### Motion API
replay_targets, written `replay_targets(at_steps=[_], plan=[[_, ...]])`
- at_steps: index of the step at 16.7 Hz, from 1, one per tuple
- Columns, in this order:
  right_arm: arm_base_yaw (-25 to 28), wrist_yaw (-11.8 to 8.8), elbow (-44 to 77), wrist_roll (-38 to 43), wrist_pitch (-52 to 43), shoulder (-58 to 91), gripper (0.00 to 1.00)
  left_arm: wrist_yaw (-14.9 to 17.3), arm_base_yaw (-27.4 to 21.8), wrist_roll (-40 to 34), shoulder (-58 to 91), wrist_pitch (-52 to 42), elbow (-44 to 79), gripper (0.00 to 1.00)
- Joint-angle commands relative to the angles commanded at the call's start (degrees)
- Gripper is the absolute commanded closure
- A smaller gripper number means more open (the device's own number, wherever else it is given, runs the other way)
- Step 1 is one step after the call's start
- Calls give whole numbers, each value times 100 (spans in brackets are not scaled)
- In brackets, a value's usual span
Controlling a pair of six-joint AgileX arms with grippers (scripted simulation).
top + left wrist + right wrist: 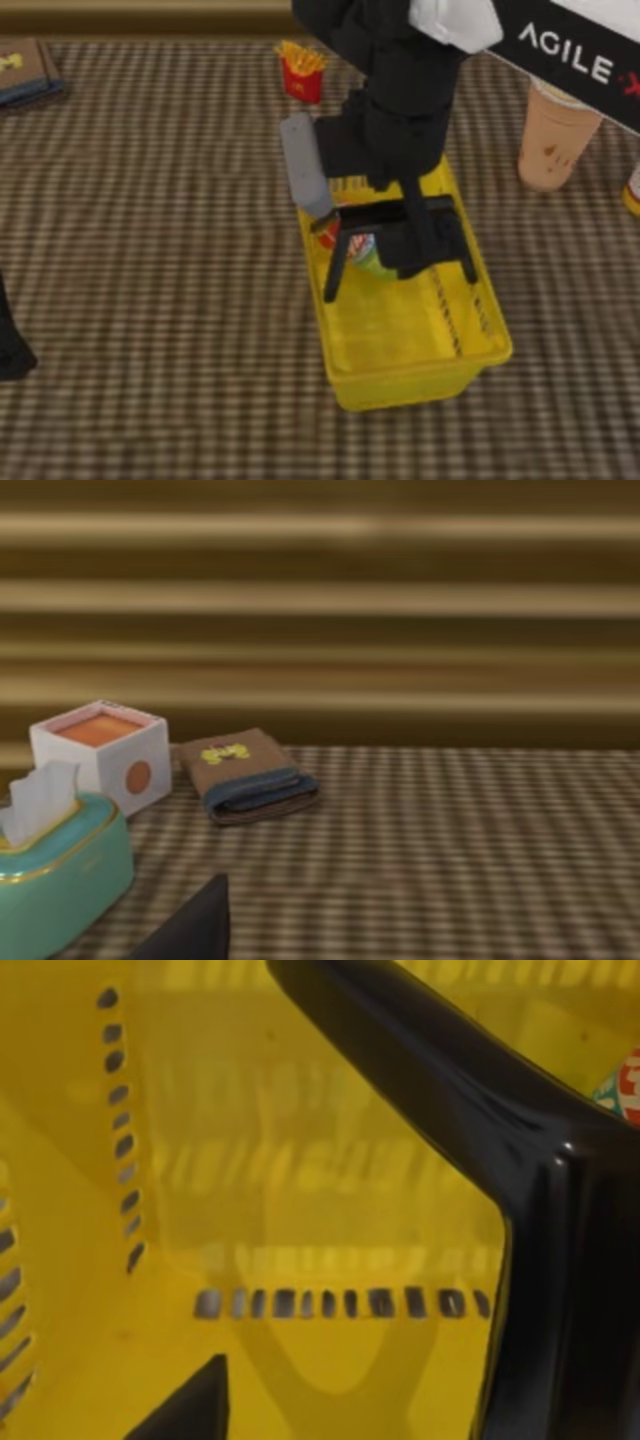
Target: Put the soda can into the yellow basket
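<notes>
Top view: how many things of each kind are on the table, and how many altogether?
Baskets: 1, the yellow basket
Drinks: 2, the soda can by the right gripper, and the tan cup
Fries boxes: 1
Folded cloths: 1
Total: 5
A cut-off thing at the right edge is not counted.

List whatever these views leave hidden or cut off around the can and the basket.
- soda can: top view, mostly hidden by the right arm and a black basket handle; right wrist view shows only a sliver at the picture edge.
- right gripper: top view, fingers hidden under the arm; its hold on the can cannot be told.
- yellow basket: far end covered by the arm.
- left gripper: only a dark tip in the left wrist view.
</notes>
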Motion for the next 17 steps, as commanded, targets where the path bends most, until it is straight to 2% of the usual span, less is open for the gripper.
replay_targets(at_steps=[13, 17], plan=[[4, -1, -562, 3, 496, -66, 0, 0, 0, 0, 0, 0, 0, 0], [4, -1, -562, 3, 496, -66, 30, 0, 0, 0, 0, 0, 0, 0]])
